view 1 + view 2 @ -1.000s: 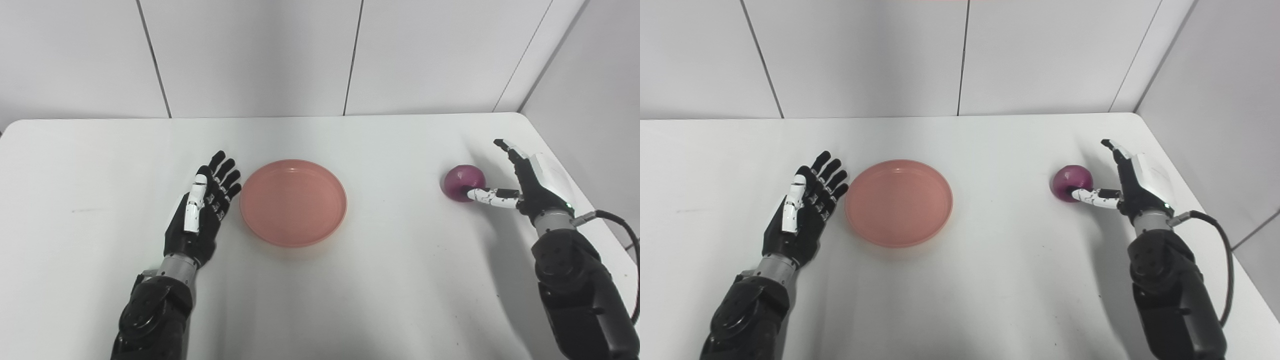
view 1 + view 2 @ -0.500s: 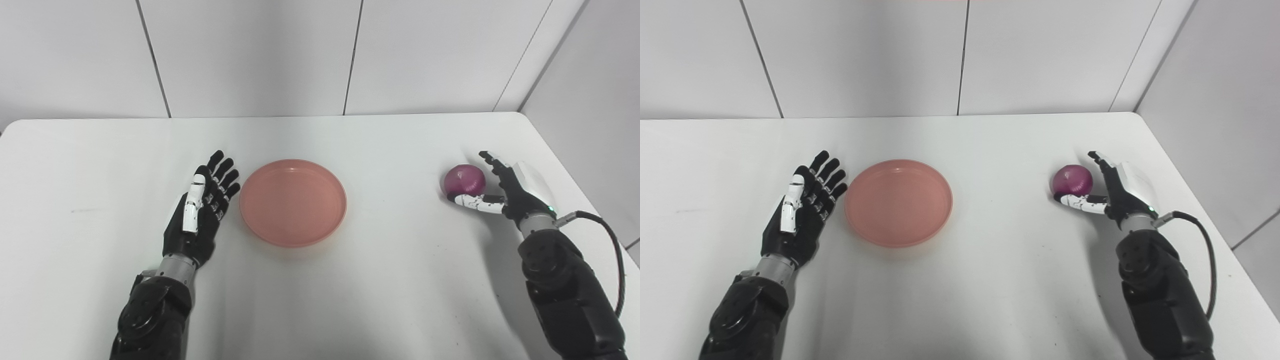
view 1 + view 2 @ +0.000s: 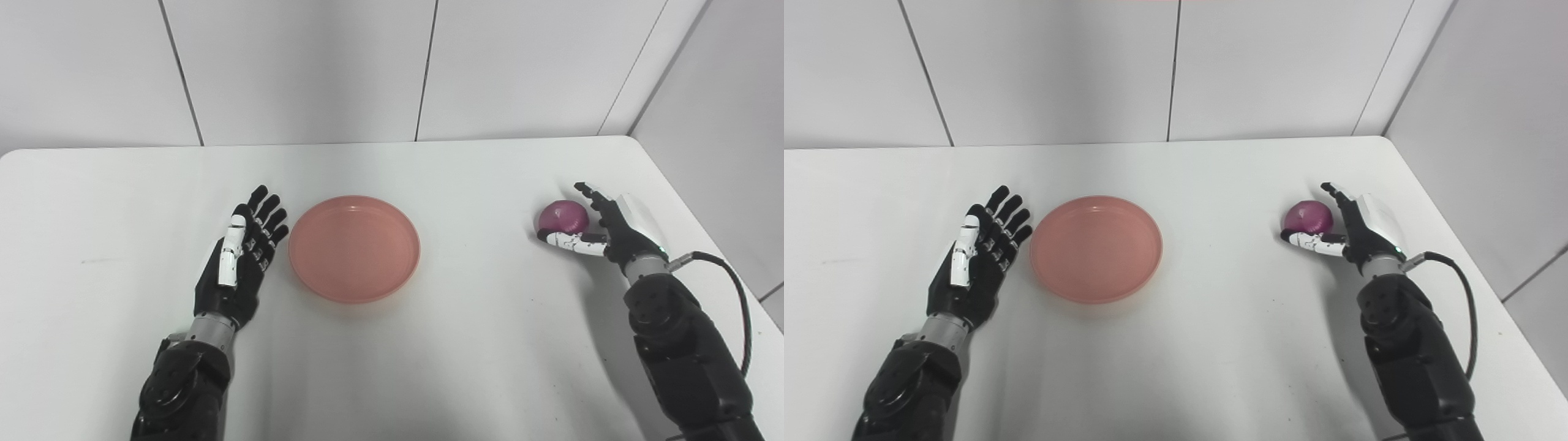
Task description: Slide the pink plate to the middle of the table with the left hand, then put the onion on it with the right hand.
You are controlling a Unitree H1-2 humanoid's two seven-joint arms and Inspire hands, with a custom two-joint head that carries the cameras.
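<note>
The plate (image 3: 354, 248) sits near the middle of the table (image 3: 465, 343), the left hand (image 3: 240, 260) flat and empty beside it, while the right hand (image 3: 603, 229) cups the onion (image 3: 562, 216) at far right, not yet carried over.

Right hand (image 3: 603, 228) palm-to-onion (image 3: 562, 216) contact hidden, both forearms cut off by bottom edge
</note>
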